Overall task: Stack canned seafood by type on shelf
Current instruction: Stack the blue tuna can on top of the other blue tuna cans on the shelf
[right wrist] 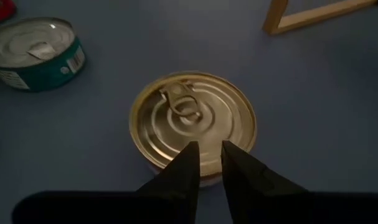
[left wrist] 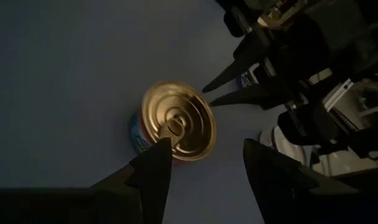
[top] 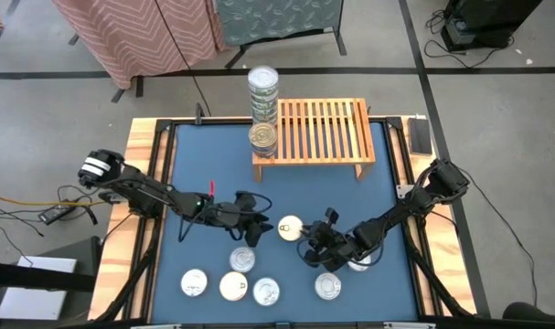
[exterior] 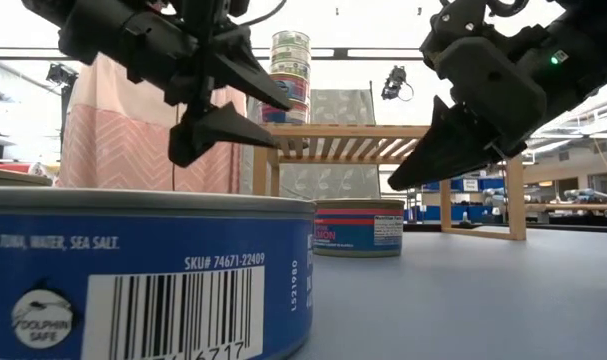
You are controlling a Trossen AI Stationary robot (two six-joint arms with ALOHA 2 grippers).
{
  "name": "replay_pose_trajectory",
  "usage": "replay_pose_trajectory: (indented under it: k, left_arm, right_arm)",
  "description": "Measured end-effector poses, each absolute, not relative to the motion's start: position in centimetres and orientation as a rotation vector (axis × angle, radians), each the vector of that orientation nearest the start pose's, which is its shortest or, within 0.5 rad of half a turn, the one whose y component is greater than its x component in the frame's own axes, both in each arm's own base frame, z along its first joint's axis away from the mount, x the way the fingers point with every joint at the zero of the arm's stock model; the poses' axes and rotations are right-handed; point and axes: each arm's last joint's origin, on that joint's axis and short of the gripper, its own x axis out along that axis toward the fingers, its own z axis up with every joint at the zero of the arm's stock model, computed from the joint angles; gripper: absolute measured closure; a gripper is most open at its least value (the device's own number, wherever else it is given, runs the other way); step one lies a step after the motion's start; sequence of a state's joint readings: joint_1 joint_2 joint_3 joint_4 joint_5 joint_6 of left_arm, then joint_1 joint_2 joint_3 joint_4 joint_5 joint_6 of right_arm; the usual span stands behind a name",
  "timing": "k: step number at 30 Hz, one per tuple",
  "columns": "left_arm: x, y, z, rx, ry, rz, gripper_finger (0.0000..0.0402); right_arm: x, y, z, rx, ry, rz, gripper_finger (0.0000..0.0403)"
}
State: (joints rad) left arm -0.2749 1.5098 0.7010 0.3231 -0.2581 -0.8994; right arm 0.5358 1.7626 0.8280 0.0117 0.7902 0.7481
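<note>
A gold-topped can (right wrist: 193, 121) with a red and blue label (exterior: 358, 228) stands on the blue table top between my two grippers (top: 290, 228). My left gripper (left wrist: 207, 162) is open and hovers above and to the left of it (top: 261, 219). My right gripper (right wrist: 207, 149) is shut, its tips a little above the can's rim on the right (top: 306, 239). Neither touches the can in the low view. The light-wood shelf (top: 318, 137) stands at the far side. A tall stack of cans (top: 263, 90) and a shorter one (top: 263, 137) sit on its left end.
Several silver-topped cans stand near the front edge (top: 195, 282) (top: 233, 286) (top: 266, 291) (top: 327, 286), one more (top: 243, 260) below my left gripper and one (top: 357, 262) under my right arm. A teal-labelled can (right wrist: 33, 53) is close by. The shelf's right part is bare slats.
</note>
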Motion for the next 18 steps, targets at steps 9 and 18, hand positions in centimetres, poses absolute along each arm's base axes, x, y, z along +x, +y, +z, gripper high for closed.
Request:
replay_pose_trajectory:
  k: [9, 18]
  left_arm:
    - [30.5, -8.0, 17.0, -0.861, 0.43, 0.135, 0.0199]
    - [30.6, -7.9, 17.1, -1.018, 0.399, 0.167, 0.0199]
  right_arm:
    - [28.6, 14.7, 11.8, 0.131, 0.609, -0.468, 0.0347]
    - [27.5, 15.3, 11.2, 0.138, 0.617, -0.466, 0.0371]
